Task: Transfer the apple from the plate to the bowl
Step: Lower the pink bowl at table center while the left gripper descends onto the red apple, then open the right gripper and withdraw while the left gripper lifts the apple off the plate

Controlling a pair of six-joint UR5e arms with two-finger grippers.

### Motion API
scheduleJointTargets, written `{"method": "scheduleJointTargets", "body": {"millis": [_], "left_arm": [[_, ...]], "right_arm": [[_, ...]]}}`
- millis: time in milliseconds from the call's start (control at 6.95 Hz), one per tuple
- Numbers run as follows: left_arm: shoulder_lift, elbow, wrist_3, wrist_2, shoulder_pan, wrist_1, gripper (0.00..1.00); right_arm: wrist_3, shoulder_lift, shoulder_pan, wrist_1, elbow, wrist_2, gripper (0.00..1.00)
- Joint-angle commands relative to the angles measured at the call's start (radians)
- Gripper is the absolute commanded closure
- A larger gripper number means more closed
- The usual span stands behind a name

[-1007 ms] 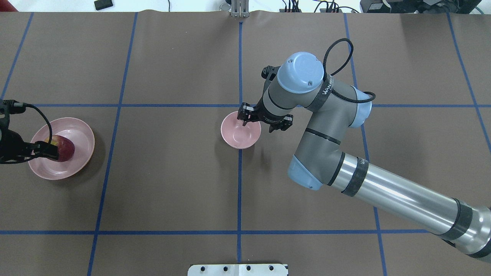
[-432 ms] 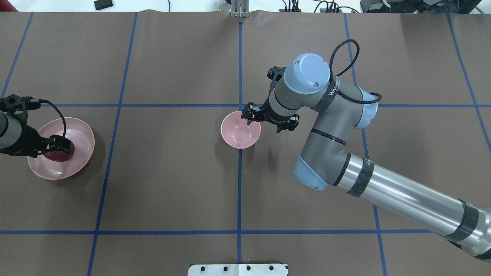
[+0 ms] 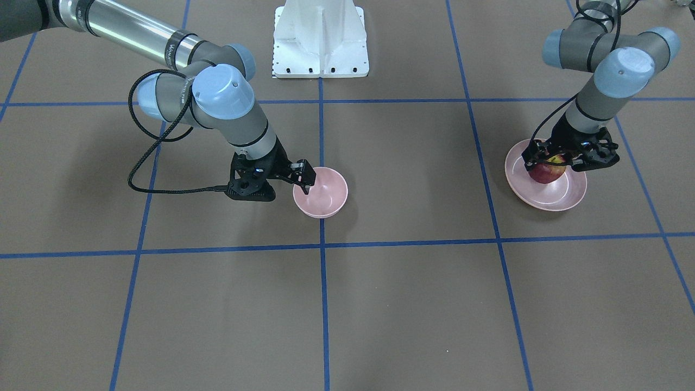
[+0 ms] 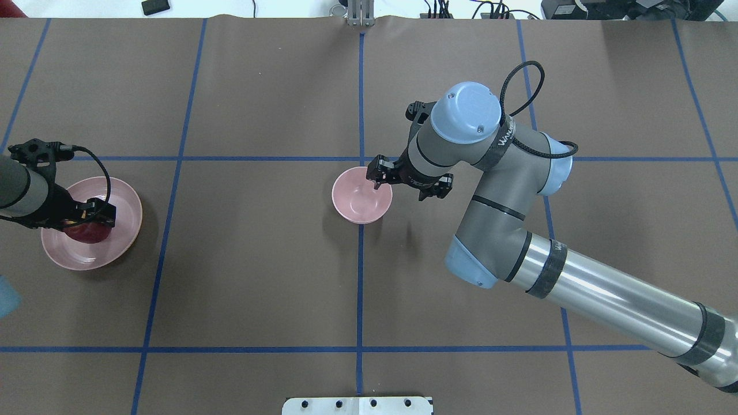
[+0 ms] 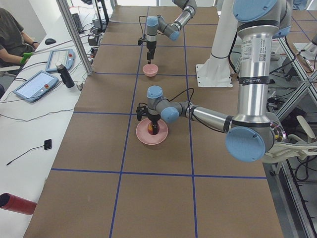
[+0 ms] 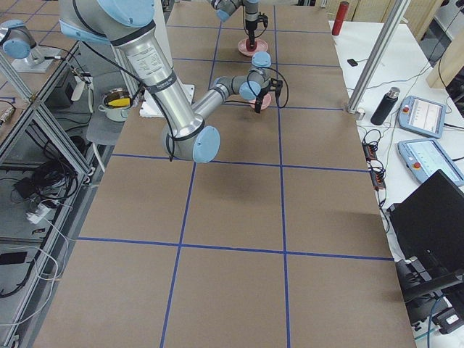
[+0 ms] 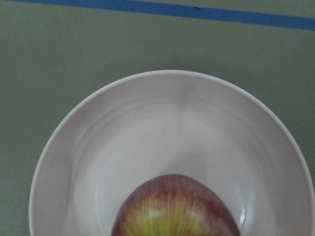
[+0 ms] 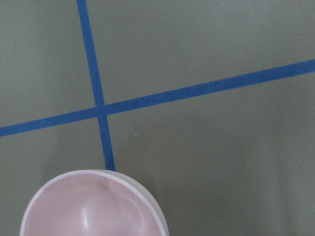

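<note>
Apple (image 3: 544, 172): it sits on the plate (image 3: 564, 198), roughly in the middle and stem side up. The plate is at your robot's left end of the desk (image 3: 412, 304).
Bowl (image 3: 326, 201): it is empty and sits mid-desk on a blue line, well apart from the plate.
Left hand (image 3: 549, 159): it is right over the apple, with its black fingers down at the fruit's top. They are spread, not yet pinching it.
Right hand (image 3: 305, 182): it is at the bowl's rim on the robot's right side, one tip seemingly inside the wall. The tips are wide apart and do not pinch the rim.
Handling: expect a firm, fairly heavy fruit with smooth, waxy skin. It will likely roll or slip under a shallow hold and bruise under a hard squeeze.
Where to hold: take it across its widest girth with the fingers low on opposite flanks, not on the curved shoulders near the stem.
Step in hand: securing the apple; the lift and carry look yet to come.
Watch: the bowl is barely wider than the apple, so centre it and release low.
</note>
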Motion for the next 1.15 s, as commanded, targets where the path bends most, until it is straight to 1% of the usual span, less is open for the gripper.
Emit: {"method": "scheduleJointTargets", "body": {"millis": [0,144,288,432,576,719,863,1007], "left_arm": [[-0.004,0.003,0.004,-0.004,-0.001,0.001,0.77],[-0.004,-0.006,0.006,-0.008,-0.003,0.001,1.00],[-0.004,-0.067,0.004,-0.038,-0.004,0.009,1.00],[-0.033,-0.130,-0.034,-0.069,-0.004,0.044,1.00],[-0.169,-0.155,-0.096,-0.061,-0.003,0.185,1.00],[-0.320,-0.147,-0.178,-0.037,0.008,0.294,1.00],[-0.443,-0.134,-0.272,0.033,0.137,0.371,1.00],[-0.600,-0.065,-0.349,0.152,0.218,0.459,1.00]], "right_arm": [[0.001,-0.011,0.002,-0.009,0.044,0.000,0.00],[0.000,-0.082,0.015,-0.012,0.129,0.009,0.00],[-0.014,-0.170,0.047,-0.014,0.240,0.019,0.00],[-0.014,-0.245,0.087,-0.014,0.317,0.025,0.00],[-0.032,-0.335,0.110,-0.011,0.372,0.031,0.00],[-0.086,-0.424,0.129,-0.005,0.405,0.034,0.00],[-0.196,-0.524,0.155,0.003,0.432,0.034,0.00],[-0.312,-0.610,0.208,0.003,0.457,0.037,0.00]]}}
